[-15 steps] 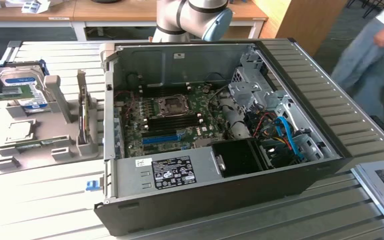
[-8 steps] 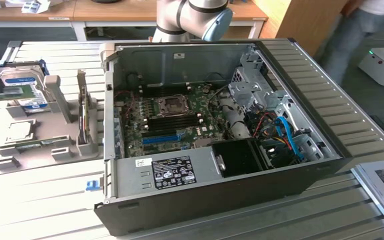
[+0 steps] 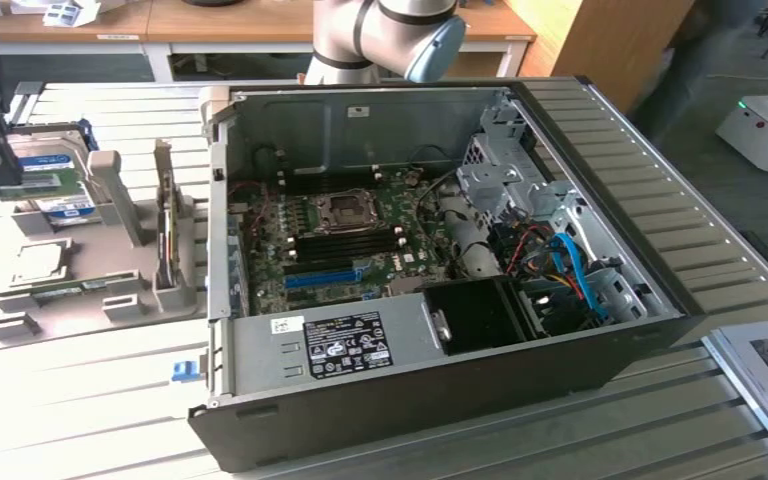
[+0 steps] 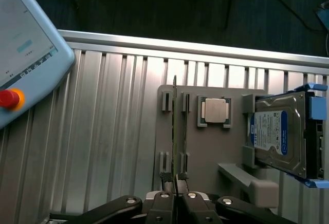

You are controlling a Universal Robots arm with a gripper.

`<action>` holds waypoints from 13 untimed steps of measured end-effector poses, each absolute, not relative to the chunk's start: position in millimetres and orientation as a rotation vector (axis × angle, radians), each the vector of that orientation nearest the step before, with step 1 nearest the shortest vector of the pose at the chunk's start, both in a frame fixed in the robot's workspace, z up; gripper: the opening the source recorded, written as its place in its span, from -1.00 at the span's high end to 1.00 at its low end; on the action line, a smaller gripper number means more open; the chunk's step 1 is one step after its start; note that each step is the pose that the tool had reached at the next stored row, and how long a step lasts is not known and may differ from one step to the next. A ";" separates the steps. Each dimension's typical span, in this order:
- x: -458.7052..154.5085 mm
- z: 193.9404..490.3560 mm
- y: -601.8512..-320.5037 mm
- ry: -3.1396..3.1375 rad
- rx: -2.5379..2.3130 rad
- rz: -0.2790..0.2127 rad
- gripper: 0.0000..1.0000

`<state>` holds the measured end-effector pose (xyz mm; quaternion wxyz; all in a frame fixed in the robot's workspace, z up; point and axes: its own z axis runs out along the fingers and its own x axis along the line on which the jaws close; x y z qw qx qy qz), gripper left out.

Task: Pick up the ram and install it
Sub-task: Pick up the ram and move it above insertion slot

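I hold the ram [image 4: 175, 126] pinched in my closed gripper [image 4: 175, 176] by its thin edge — it may tilt and catch the grey holder [image 4: 205, 152].

Over the remote feed I counted one robot arm [image 3: 381, 35] carrying one gripper [image 4: 175, 176], and two ram sticks [image 4: 175, 131]. I saw one grey holder tray [image 4: 205, 152], and with it one hard drive [image 4: 275, 134], one processor chip [image 4: 215, 111] and one wider card [image 3: 164, 225] standing on edge. I also made out one open computer case [image 3: 424, 400], one small blue piece [image 3: 187, 371] and one control tablet [image 4: 25, 54] with a single red button [image 4: 7, 98].
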<state>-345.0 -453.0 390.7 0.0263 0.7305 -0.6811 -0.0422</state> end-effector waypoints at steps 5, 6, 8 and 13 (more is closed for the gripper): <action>-336.2 390.8 -453.0 -2.104 2.257 -0.132 0.76; -329.6 390.8 -453.0 -2.103 2.256 -0.133 0.76; -319.1 390.8 -453.0 -2.102 2.254 -0.136 0.76; -309.1 390.8 -453.0 -2.101 2.253 -0.138 0.76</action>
